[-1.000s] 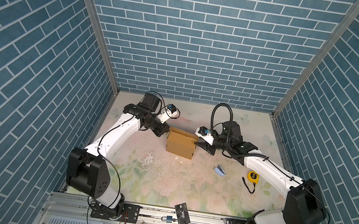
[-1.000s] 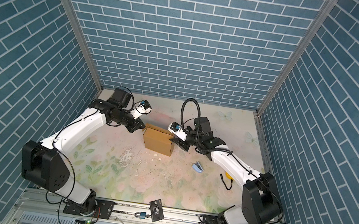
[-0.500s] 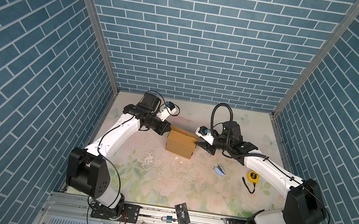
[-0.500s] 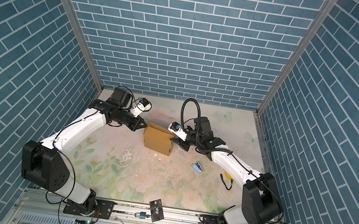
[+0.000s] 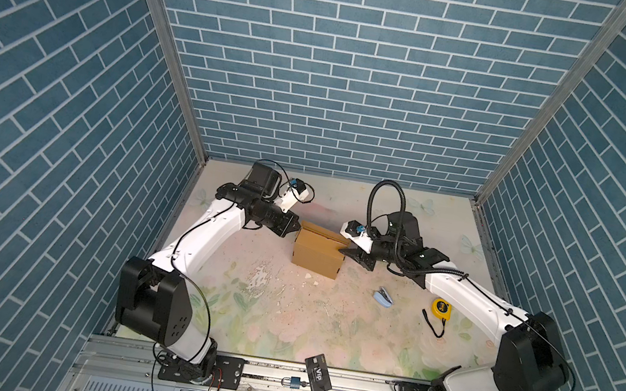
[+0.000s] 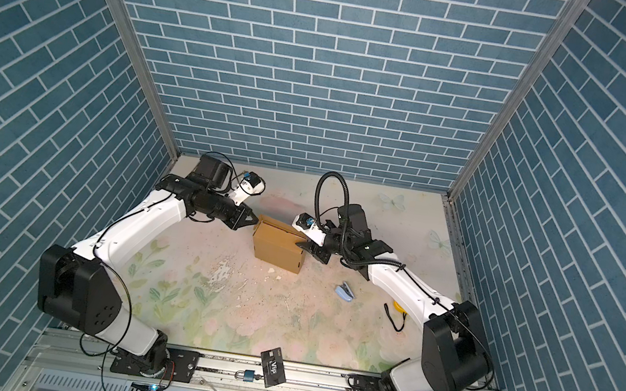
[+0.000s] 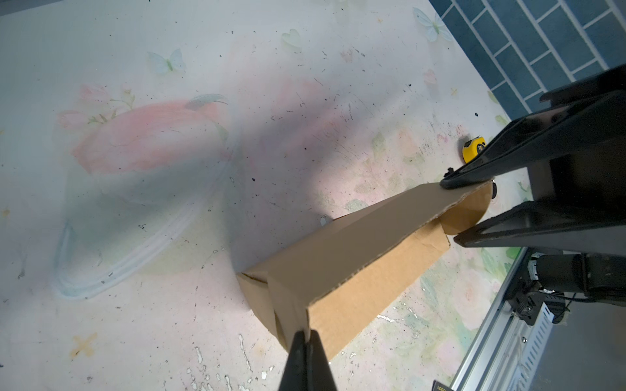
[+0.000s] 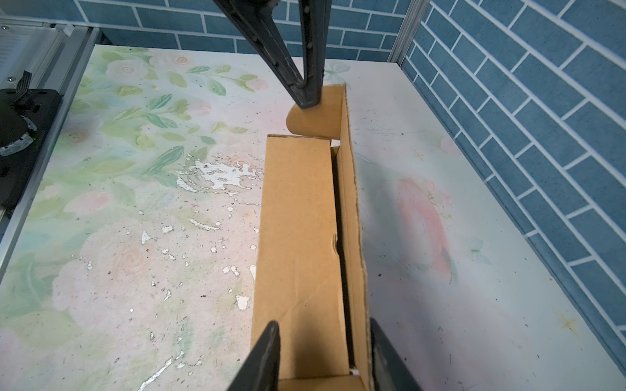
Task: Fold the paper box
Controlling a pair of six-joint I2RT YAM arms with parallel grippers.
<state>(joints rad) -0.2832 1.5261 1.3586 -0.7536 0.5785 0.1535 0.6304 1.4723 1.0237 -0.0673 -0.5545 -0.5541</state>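
- Since a second before, the box had shifted slightly to the right, while the left gripper had crept closer to its corner.
- Walls stood folded, but the lid hung ajar, untucked.
- Spread, the right gripper straddled the box's end.
- Pressed together, the left gripper touched the lid's corner.
- One tab stuck out.

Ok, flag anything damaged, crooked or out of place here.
The table's floral covering is flaked white in front of the paper box, whose lid stands ajar. The black VIP card lies askew, overhanging the table's front edge onto the rail, beside a padlock.
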